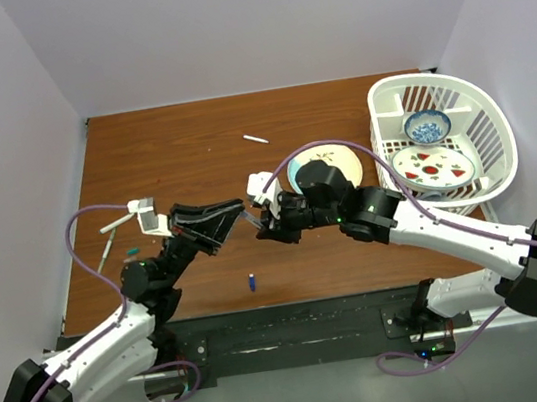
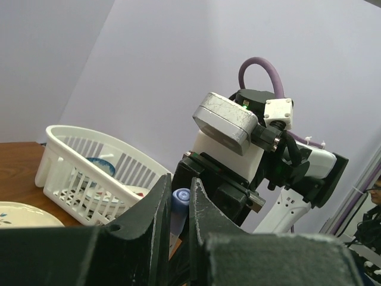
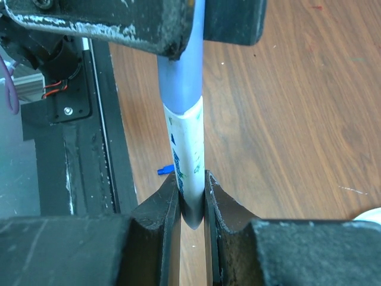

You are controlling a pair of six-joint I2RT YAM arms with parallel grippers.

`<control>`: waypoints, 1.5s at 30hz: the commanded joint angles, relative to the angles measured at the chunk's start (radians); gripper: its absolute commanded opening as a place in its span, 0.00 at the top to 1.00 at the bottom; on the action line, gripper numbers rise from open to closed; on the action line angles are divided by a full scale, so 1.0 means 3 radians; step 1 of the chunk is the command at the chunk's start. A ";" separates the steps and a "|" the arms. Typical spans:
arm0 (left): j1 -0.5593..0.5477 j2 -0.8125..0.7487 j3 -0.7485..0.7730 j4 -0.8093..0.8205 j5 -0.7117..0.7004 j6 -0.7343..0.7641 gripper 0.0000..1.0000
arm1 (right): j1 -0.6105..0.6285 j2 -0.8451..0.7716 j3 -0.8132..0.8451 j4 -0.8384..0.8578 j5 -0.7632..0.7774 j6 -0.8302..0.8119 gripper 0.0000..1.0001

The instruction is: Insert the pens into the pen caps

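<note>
My two grippers meet tip to tip above the middle of the table. My left gripper [image 1: 233, 214] [image 2: 178, 199] is shut on a light blue pen cap [image 2: 181, 198]. My right gripper [image 1: 260, 221] [image 3: 191, 183] is shut on a white pen [image 3: 189, 158]. In the right wrist view the pen's far end sits inside the blue cap [image 3: 180, 83], which the left fingers [image 3: 119, 24] clamp. A second blue cap [image 1: 251, 282] [image 3: 165, 170] lies near the front edge. Another pen [image 1: 255, 139] lies at the back. A green cap [image 1: 131, 251] lies at the left beside a thin pale pen [image 1: 108, 253].
A white basket [image 1: 497, 131] at the back right holds a blue bowl [image 1: 427, 124] and a patterned plate [image 1: 433, 165]. A round plate [image 1: 335, 159] lies on the table right behind my right wrist. The black base strip [image 1: 286, 320] runs along the near edge.
</note>
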 commanded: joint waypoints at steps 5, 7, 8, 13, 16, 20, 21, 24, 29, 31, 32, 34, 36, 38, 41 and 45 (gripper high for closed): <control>-0.0278 0.0154 -0.0037 -0.2181 0.1066 0.0126 1.00 | -0.0147 -0.0313 0.0930 0.2082 0.0096 -0.0039 1.00; -0.0273 0.0205 -0.0002 -0.2253 0.1004 0.0218 1.00 | -0.0157 -0.0231 0.1007 0.1980 0.0097 -0.0080 1.00; -0.0278 0.0200 0.0014 -0.2390 0.0953 0.0254 1.00 | -0.0152 -0.0221 0.1063 0.1949 0.0102 -0.0080 1.00; -0.0273 0.0108 -0.0022 -0.2484 0.1003 0.0510 1.00 | -0.0188 -0.0226 0.1150 0.1796 0.0036 -0.0070 1.00; -0.0278 0.0144 -0.0063 -0.2264 0.1121 0.0433 1.00 | -0.0198 -0.0195 0.1247 0.1734 0.0051 -0.0029 1.00; -0.0309 0.0170 -0.0017 -0.2316 0.1142 0.0561 1.00 | -0.0213 -0.0200 0.1319 0.1647 -0.0011 0.0103 1.00; -0.0309 0.0195 -0.0098 -0.2158 0.1167 0.0404 1.00 | -0.0229 -0.0195 0.1324 0.1672 -0.0056 0.0155 1.00; -0.0340 0.0404 -0.0109 -0.1783 0.1213 0.0321 1.00 | -0.0229 -0.0164 0.1207 0.1871 -0.0093 0.0288 1.00; -0.0391 0.0502 0.0019 -0.1830 0.0953 0.0372 1.00 | -0.0234 -0.0169 0.1002 0.2117 0.0071 0.0574 1.00; -0.0391 0.0573 -0.0027 -0.1585 0.1044 0.0209 1.00 | -0.0234 -0.0129 0.0956 0.2245 0.0076 0.0595 1.00; -0.0391 0.0690 -0.0032 -0.1432 0.1080 0.0178 1.00 | -0.0234 -0.0103 0.0931 0.2266 0.0112 0.0585 1.00; -0.0391 0.0788 -0.0017 -0.1333 0.1198 0.0040 1.00 | -0.0234 -0.0072 0.0956 0.2164 0.0204 0.0402 1.00; -0.0391 0.0799 0.0059 -0.1608 0.1173 0.0130 1.00 | -0.0239 -0.0108 0.0921 0.2087 0.0275 0.0141 1.00; -0.0391 0.0788 0.0024 -0.1676 0.1056 0.0116 1.00 | -0.0239 -0.0190 0.0849 0.2143 0.0321 0.0003 1.00; -0.0396 0.0977 0.0009 -0.1629 0.1096 0.0116 1.00 | -0.0234 -0.0195 0.0890 0.2092 0.0419 -0.0034 1.00; -0.0401 0.0988 0.0009 -0.1793 0.0984 0.0203 1.00 | -0.0234 -0.0185 0.0900 0.2051 0.0515 -0.0034 1.00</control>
